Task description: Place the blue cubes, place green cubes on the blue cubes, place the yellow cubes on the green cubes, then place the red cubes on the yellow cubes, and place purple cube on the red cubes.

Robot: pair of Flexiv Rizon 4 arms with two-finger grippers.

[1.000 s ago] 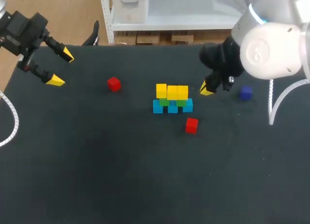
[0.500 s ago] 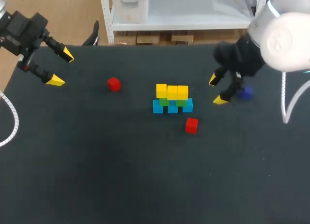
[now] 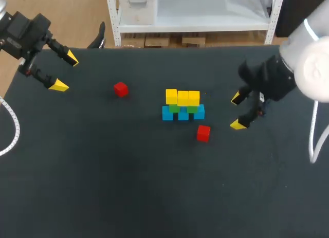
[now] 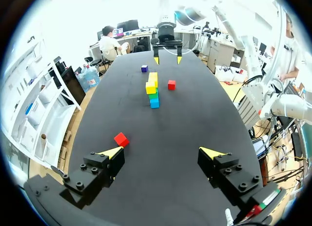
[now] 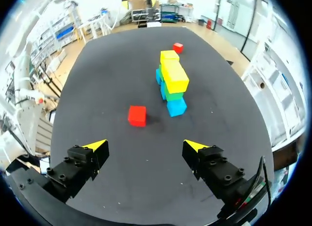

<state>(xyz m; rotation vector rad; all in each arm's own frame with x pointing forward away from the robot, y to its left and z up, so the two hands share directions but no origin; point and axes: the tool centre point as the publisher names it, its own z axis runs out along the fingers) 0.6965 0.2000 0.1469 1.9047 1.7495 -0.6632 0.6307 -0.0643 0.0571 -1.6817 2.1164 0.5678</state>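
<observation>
The left gripper (image 3: 65, 72) and right gripper (image 3: 237, 111) both stand spread wide and empty, the right near a red cube (image 3: 203, 133).

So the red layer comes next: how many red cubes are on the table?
2. One red cube lies alone left of the stack; the other red cube sits in front of the stack's right end. None seems hidden.

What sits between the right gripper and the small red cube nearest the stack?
Nothing: only bare black tabletop separates the right gripper from the small red cube, clearest in the right wrist view.
</observation>
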